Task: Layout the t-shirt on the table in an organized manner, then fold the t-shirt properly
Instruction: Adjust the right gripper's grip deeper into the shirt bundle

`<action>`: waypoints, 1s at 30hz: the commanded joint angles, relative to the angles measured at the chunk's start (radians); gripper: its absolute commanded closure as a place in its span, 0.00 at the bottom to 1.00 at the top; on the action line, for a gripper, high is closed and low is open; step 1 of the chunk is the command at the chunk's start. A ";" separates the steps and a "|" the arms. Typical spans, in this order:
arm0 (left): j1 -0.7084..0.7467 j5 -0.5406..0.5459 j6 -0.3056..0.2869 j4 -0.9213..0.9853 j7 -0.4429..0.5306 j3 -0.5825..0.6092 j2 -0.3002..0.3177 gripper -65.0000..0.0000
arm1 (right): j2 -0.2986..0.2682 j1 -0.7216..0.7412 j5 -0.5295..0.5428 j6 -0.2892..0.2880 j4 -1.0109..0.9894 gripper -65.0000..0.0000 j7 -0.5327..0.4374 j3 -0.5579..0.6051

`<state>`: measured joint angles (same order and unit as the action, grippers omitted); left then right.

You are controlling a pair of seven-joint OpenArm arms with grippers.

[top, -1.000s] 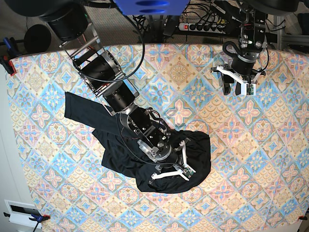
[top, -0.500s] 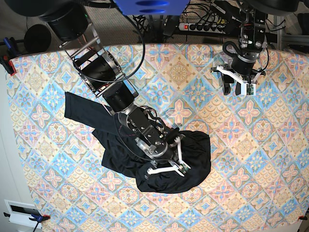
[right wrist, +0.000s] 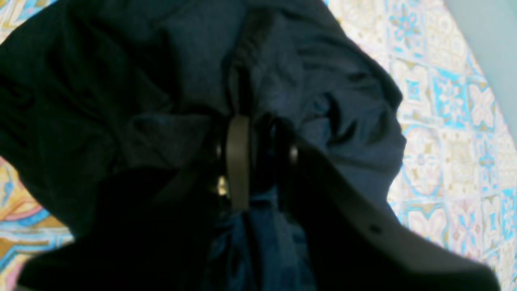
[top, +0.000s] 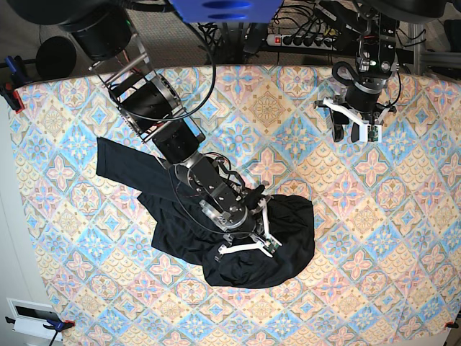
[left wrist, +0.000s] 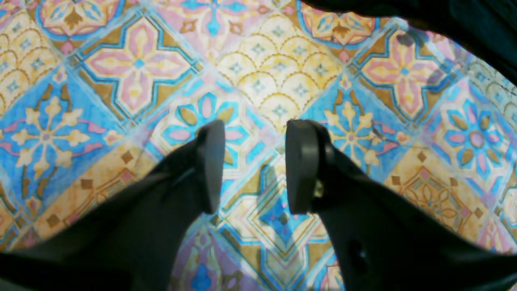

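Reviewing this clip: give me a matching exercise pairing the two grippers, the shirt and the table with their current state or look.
Things:
1. left gripper
2. right gripper
3. t-shirt
4. table

States:
A. bunched in a heap, one sleeve trailing out
B. jaws apart, hovering over bare patterned cloth
C. covered in pastel diamond tiles
D. jaws slightly apart, low over a fold of black fabric

Pairs: 1-B, 2-D, 3-A, 4-C
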<state>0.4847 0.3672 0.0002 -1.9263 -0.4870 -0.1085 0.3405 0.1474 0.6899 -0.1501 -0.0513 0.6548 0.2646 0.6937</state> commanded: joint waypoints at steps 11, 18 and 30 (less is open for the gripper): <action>-0.005 0.000 -0.002 -0.015 0.023 -0.006 0.007 0.63 | 0.010 0.038 0.002 0.011 0.020 1.00 -0.021 -0.002; -0.005 0.000 -0.002 -0.015 0.023 -0.006 0.007 0.63 | 0.010 0.053 0.002 0.012 0.035 1.00 -0.014 -0.007; -0.021 -0.001 -0.002 -0.015 0.020 -0.004 0.007 0.63 | 0.010 0.053 -0.001 0.015 0.310 1.00 0.131 -0.009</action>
<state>0.4694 0.3672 0.0002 -1.9263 -0.4881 -0.1081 0.3374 0.1467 0.7086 -0.1509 -0.0479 0.9440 0.4244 0.6903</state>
